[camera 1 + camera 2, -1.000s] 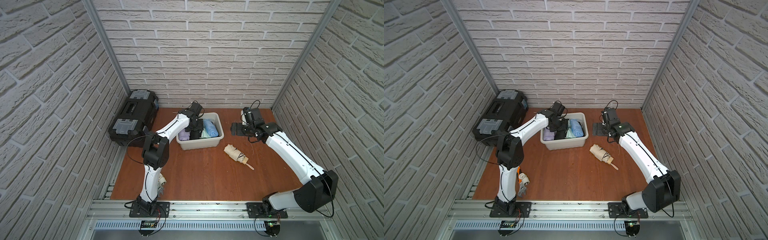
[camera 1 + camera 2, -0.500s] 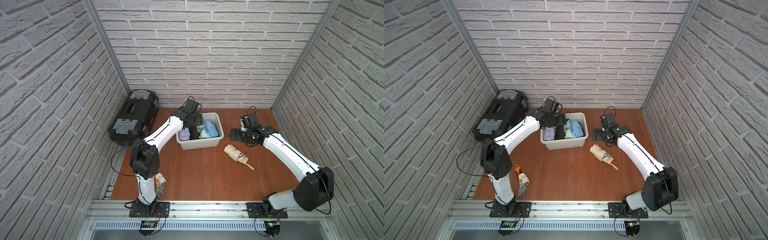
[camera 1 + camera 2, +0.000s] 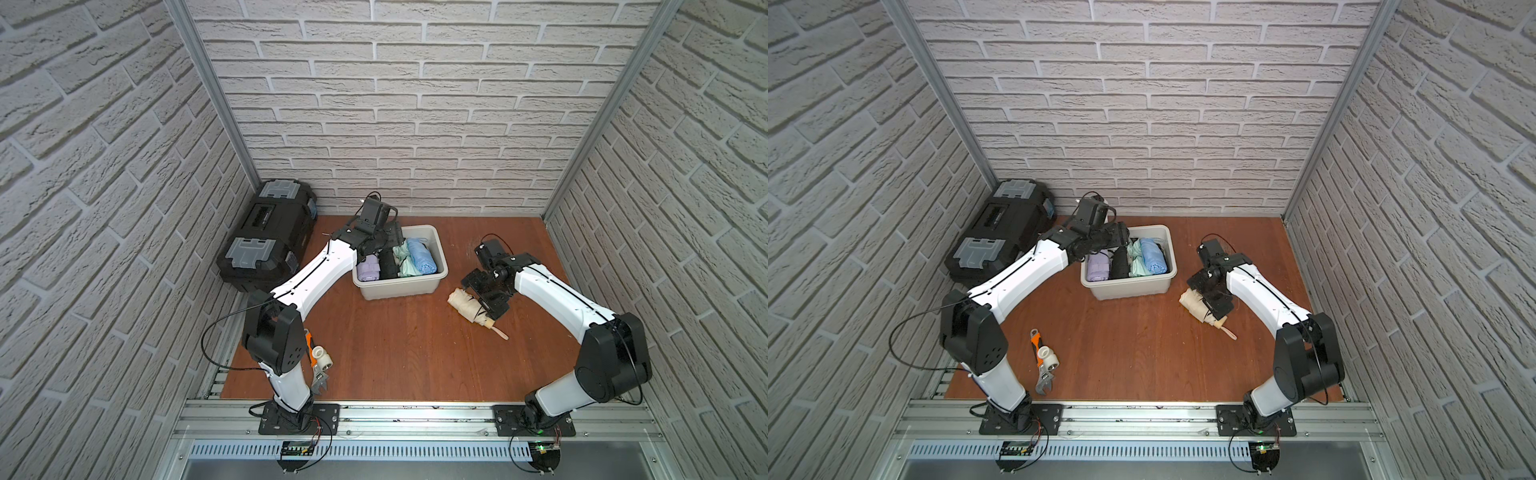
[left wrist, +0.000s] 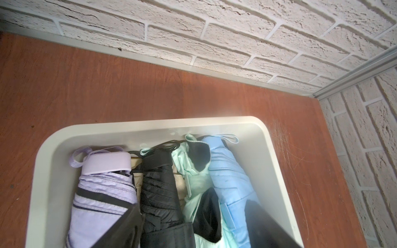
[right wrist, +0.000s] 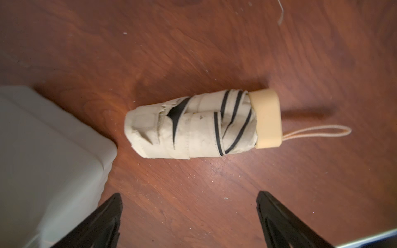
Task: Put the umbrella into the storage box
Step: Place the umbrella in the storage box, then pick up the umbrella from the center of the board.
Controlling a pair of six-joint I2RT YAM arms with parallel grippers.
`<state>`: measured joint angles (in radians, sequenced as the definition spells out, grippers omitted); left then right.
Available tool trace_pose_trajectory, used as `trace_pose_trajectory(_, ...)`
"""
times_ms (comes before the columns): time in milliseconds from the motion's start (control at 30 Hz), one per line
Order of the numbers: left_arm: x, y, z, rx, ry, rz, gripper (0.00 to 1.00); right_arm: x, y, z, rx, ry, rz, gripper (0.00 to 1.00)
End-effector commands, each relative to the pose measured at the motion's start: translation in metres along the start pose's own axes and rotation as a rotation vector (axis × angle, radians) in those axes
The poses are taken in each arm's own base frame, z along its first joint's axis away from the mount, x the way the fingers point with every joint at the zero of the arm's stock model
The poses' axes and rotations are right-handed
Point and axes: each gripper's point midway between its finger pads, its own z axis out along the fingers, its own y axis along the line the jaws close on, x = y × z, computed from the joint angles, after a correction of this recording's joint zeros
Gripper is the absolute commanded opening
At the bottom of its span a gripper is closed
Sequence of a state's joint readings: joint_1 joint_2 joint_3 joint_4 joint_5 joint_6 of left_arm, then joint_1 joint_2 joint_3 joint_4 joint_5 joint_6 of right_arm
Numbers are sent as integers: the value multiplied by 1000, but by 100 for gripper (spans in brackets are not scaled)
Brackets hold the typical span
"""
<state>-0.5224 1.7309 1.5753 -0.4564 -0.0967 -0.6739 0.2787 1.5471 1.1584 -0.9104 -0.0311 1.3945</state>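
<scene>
My right gripper (image 5: 189, 193) gapes wide, empty, over the beige umbrella (image 5: 193, 126). It looks light and squashy, so I'd grip its wrapped middle.

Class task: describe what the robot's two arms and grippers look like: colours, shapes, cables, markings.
Both the left arm and right arm have smooth white shells with a thin black line along them, joined by bulky black joints. A thin black cable loops beside the left arm's base. The left gripper and right gripper are black, with tapered fingers.
</scene>
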Motion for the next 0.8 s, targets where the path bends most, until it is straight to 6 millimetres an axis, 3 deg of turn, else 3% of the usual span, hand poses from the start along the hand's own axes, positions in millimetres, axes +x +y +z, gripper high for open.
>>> trace_pose_trajectory(0,-29,-1,-22,25,-106,-7,80,9,-5,6,-4,34,288,99)
trace_pose_trajectory(233,-40,12,-31,12,-139,-11,81,17,0,33,-12,91,571,99)
trace_pose_trajectory(633,-53,34,-42,-19,-172,-23,81,-3,34,61,-95,35,728,99)
trace_pose_trajectory(767,-58,37,-45,-26,-182,-17,81,-9,44,60,-117,17,738,99)
